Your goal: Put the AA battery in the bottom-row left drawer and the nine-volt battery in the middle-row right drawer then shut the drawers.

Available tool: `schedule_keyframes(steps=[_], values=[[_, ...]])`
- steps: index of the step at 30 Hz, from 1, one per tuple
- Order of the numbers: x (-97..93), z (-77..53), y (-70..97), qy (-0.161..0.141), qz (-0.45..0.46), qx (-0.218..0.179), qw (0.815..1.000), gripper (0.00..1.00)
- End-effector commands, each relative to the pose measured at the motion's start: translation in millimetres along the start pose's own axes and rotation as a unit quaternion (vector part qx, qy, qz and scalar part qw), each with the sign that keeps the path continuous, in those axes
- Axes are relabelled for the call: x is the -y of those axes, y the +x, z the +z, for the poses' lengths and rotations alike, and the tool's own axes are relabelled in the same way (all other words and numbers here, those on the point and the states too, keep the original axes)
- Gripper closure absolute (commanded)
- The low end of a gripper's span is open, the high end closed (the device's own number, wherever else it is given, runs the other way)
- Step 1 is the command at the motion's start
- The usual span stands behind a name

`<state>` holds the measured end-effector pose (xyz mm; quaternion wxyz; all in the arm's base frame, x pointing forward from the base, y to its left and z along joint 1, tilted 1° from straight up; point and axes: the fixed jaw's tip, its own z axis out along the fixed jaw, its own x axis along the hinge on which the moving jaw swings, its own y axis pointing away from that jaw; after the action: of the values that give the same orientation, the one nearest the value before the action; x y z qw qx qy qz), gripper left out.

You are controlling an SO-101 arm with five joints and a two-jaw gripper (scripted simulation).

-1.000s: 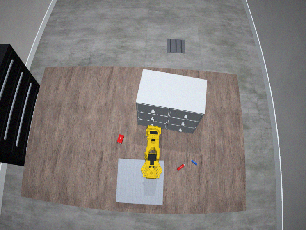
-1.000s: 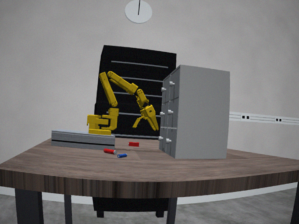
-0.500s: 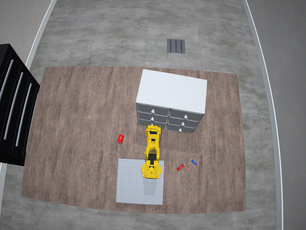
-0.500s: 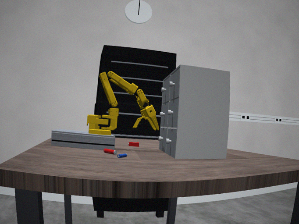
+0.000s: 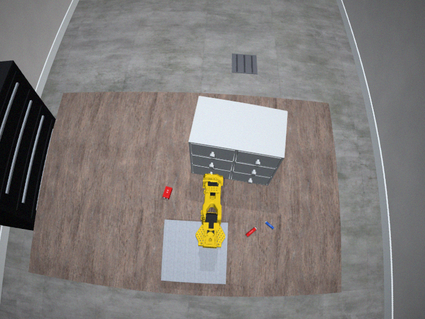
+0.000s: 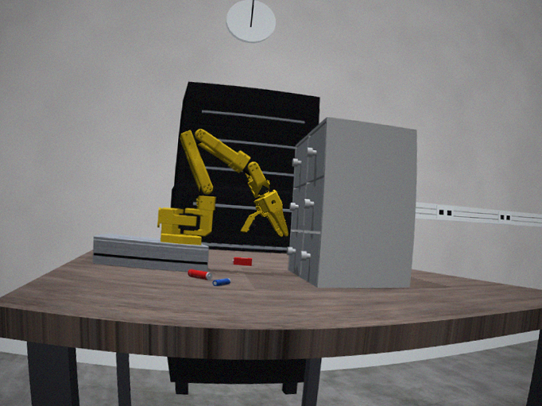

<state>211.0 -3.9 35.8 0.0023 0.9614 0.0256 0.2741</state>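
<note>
1. Table [image 5: 102,144]: brown wood grain top, dark legs.
2. Chest [image 5: 240,123]: white top, six grey drawers, stands toward the far side.
3. Grey plate [image 5: 178,261] at the near edge.
4. Red block [image 5: 167,192] lies left of the chest front.
5. Red cylinder [image 5: 251,232] and blue cylinder [image 5: 269,225] lie near each other, right of the plate.

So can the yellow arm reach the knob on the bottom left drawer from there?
Probably yes. The gripper hangs just in front of the chest, a little above the bottom-left drawer's knob. Nothing sits between them, and its fingers hold nothing, so it likely only needs to dip lower.
</note>
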Motion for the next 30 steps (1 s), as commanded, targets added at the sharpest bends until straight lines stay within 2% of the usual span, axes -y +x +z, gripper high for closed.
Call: schedule_keyframes(steps=[1,30], values=[[2.4,3.0,-6.3,0.003,-0.004,0.012,1.0,0.79],[2.6,3.9,-10.4,0.004,-0.005,0.012,1.0,0.79]])
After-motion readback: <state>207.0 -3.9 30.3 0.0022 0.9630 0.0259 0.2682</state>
